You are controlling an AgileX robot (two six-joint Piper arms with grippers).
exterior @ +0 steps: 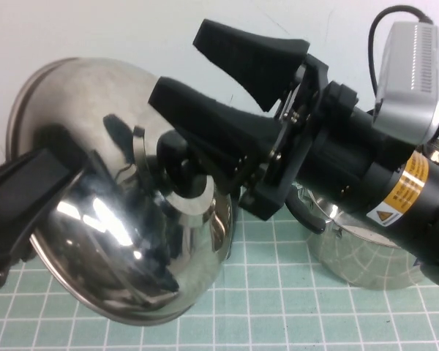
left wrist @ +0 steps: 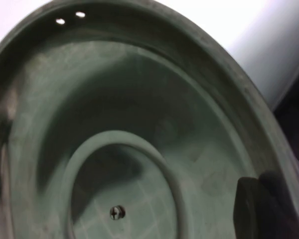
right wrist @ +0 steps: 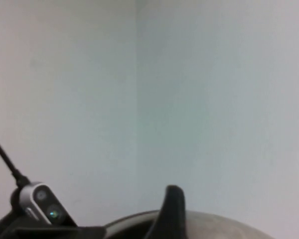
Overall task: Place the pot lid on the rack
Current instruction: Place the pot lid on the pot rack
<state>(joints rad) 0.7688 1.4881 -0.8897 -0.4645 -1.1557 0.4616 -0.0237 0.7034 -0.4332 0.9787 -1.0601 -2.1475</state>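
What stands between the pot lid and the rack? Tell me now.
Cannot tell: no rack is in view. The left tool grips the pot lid by its rim, tilted. The right tool hangs open beside the lid's knob.

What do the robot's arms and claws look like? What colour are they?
Both are black. The right gripper has two chunky wedge-shaped fingers, a silver-grey camera box with a black cable, and a round black arm wearing an orange-yellow warning label. The left gripper shows only a blocky black finger.
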